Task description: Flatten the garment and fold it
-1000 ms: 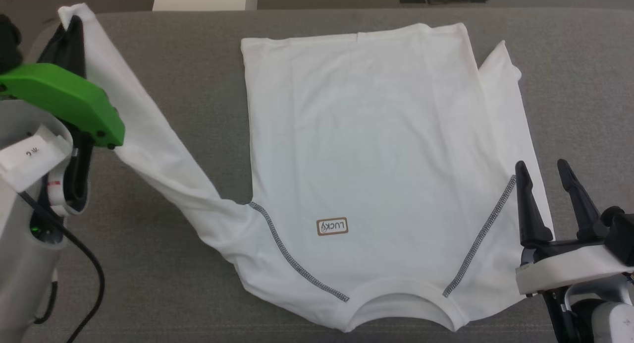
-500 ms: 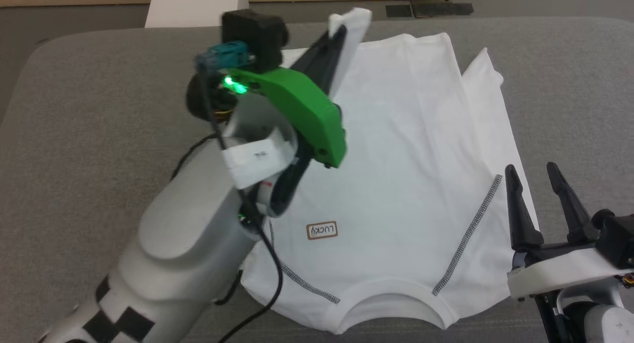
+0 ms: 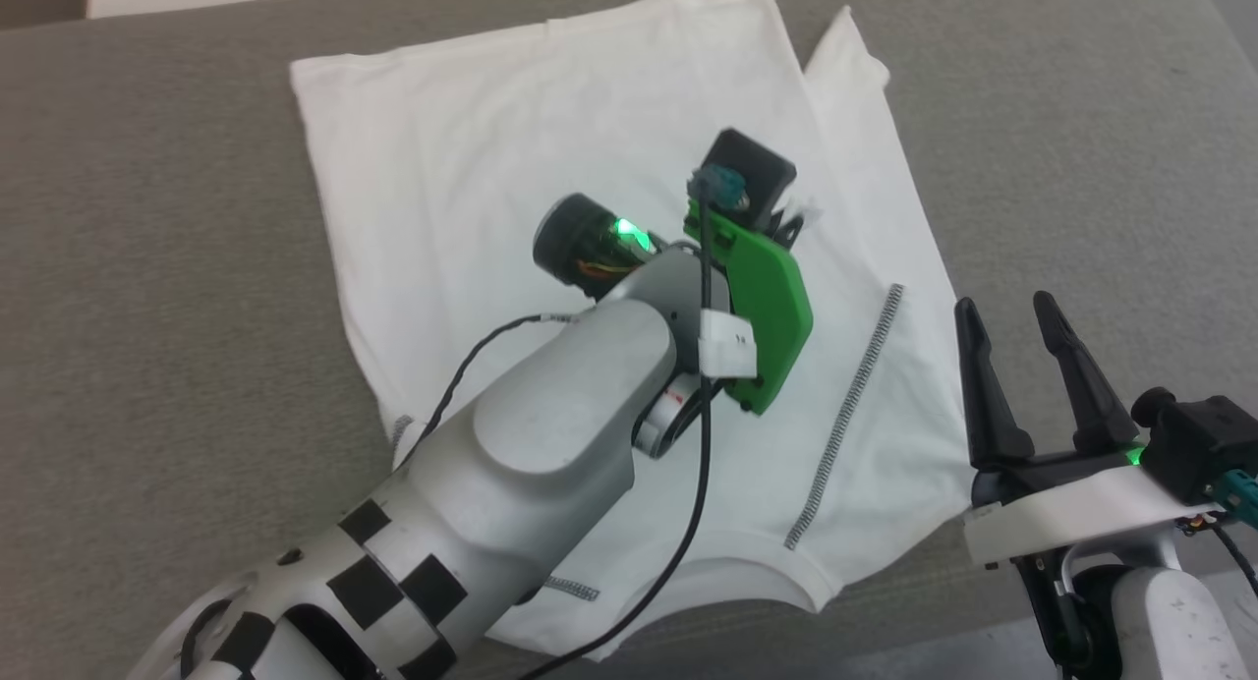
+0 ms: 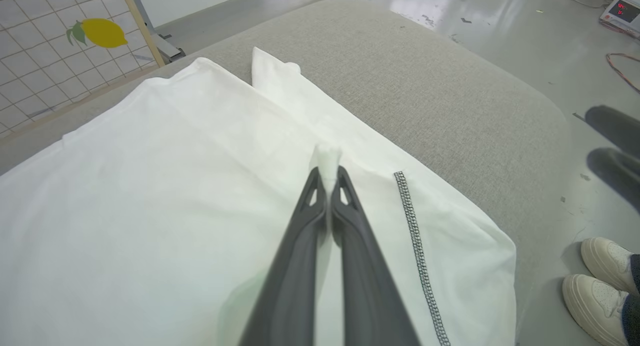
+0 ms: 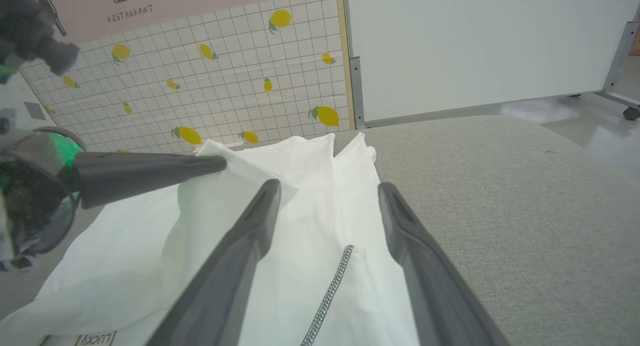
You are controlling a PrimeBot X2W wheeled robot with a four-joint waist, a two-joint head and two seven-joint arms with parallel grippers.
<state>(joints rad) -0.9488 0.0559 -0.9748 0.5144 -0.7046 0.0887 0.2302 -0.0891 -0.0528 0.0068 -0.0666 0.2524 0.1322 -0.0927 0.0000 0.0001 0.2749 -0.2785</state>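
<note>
The garment (image 3: 472,159), a white T-shirt, lies spread on the grey cushion (image 3: 147,267) with its collar toward me. My left arm reaches across it, green wrist housing (image 3: 762,307) over the chest. In the left wrist view my left gripper (image 4: 327,173) is shut on a pinch of white sleeve fabric, held well above the shirt body (image 4: 150,196) near a grey stitched seam (image 4: 415,236). The right wrist view shows that sleeve (image 5: 220,186) draped over the body. My right gripper (image 3: 1007,307) stands open at the shirt's right edge, nothing between its fingers (image 5: 250,236).
The cushion's rounded right edge (image 4: 540,136) drops to a shiny floor, where a person's white shoes (image 4: 600,276) stand. A lemon-patterned tile wall (image 5: 200,86) and a white panel (image 5: 475,46) rise behind. Bare grey cushion lies left and right of the shirt.
My left gripper has carried the sleeve from far left across and over the shirt's body toward its right side. The head camera has shifted too. The right gripper stays open in place.
</note>
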